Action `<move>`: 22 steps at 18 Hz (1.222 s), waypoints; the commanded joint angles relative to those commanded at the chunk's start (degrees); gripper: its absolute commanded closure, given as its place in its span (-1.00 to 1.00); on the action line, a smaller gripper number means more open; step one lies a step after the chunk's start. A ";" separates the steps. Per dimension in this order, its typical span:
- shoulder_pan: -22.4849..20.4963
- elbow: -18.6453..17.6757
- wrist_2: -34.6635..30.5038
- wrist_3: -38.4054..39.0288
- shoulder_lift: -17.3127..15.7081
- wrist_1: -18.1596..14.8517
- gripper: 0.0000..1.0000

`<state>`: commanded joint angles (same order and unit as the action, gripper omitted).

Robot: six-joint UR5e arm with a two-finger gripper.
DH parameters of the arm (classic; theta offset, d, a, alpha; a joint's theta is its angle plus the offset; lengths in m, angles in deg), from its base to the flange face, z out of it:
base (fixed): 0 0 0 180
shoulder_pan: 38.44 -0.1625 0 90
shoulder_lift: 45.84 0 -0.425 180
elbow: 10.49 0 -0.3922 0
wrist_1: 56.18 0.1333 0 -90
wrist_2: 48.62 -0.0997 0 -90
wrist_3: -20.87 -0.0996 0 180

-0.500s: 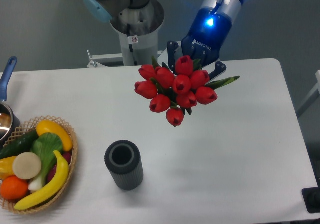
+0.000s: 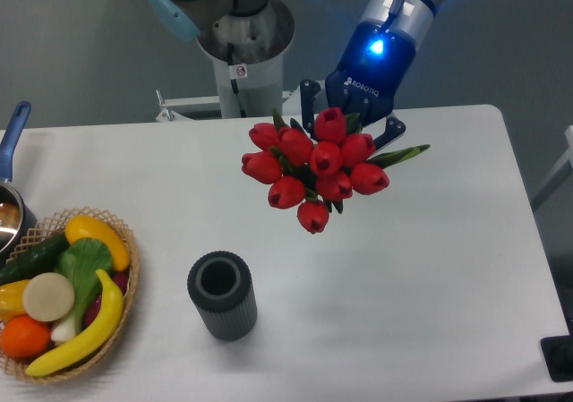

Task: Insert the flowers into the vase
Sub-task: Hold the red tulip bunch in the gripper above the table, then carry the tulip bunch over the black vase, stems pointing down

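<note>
Fixed camera view, 1 scene.

Item 1: gripper [image 2: 351,123], dark blue, 2 fingers, blue light lit on the wrist above. Fingers are pinched on the stems of the flowers, largely hidden behind the buds.

Item 2: flowers [image 2: 313,165], about 10 red closed tulip buds with green leaves, 1 leaf jutting right. Held in the air over the rear middle of the white table [image 2: 430,268], buds tipped toward the camera. Against the frame 0.5 s earlier, the bunch and gripper have hardly moved.

Item 3: vase [image 2: 221,295], dark grey ribbed cylinder, upright near the front edge, mouth open, well apart from the flowers and to their lower left. Position unchanged.

Item 4: wicker basket [image 2: 121,330] of fruit and vegetables, front left, unchanged.

Item 5: saucepan [image 2: 11,201] with blue handle, left edge, partly cropped.
</note>
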<state>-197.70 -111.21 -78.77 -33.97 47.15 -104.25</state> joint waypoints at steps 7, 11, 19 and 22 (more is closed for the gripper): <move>0.61 0.44 -0.09 -0.26 0.09 0.00 0.40; 3.33 1.32 -0.09 -0.35 1.76 1.40 0.40; 7.56 1.41 9.37 -4.11 5.97 7.03 0.41; 7.65 1.41 15.01 -7.02 7.38 7.03 0.41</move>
<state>-190.06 -109.80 -63.76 -40.99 54.53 -97.22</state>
